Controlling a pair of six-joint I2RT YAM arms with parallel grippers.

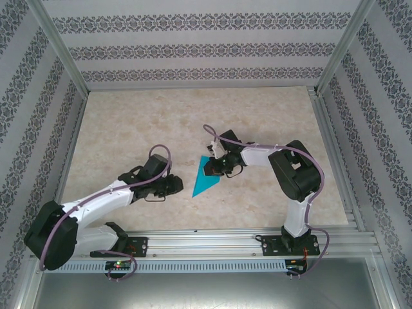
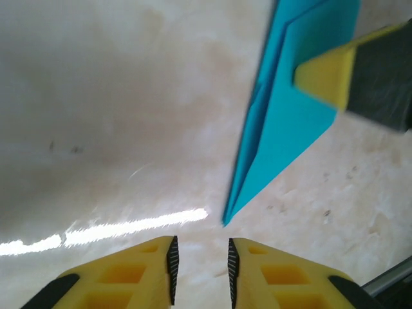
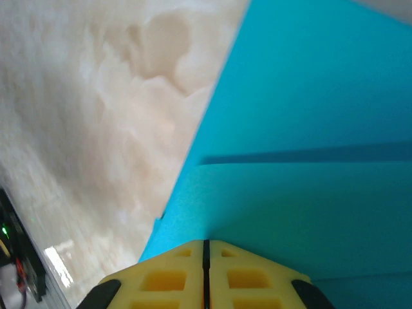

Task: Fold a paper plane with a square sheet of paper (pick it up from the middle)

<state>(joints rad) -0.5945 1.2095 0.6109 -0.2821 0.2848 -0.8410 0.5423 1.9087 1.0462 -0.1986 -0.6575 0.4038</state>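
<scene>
The teal-blue paper plane lies on the table as a narrow folded wedge, its point toward the near edge. In the left wrist view its layered folds taper to a tip just ahead of my left gripper, which is open with nothing between its fingers. In the top view the left gripper sits just left of the wedge. My right gripper is over the wedge's wide far end; its jaws are shut and its tip rests on the paper, where a folded flap casts a thin shadow. Its yellow finger looks blurred.
The beige marbled tabletop spreads wide to the left and behind the paper. An aluminium rail runs along the near edge by the arm bases, and patterned walls enclose the table on three sides.
</scene>
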